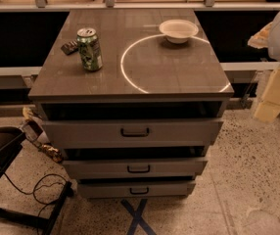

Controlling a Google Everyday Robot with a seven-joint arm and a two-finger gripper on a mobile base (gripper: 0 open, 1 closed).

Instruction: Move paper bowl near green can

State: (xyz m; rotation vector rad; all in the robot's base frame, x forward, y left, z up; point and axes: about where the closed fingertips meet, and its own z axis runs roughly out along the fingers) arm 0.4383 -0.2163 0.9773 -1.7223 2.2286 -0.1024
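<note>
Camera view shows you one paper bowl (pixel 178 30) sitting upright at the back right of the cabinet top (pixel 145 77), with nothing visible inside it. One green can (pixel 89 49) stands upright towards the left side of the same top, well apart from the bowl, its silver lid facing up. A small dark flat object (pixel 69 47) lies just beside the can, to its left and slightly behind. Below the top you have three drawers (pixel 134 131), each pulled partly out and each with one dark handle; their insides are too dark to tell what they hold. Your gripper (pixel 275 94) hangs at the right edge of the view, off the side of the cabinet and above the level of its top, far from both bowl and can. It is open.
</note>
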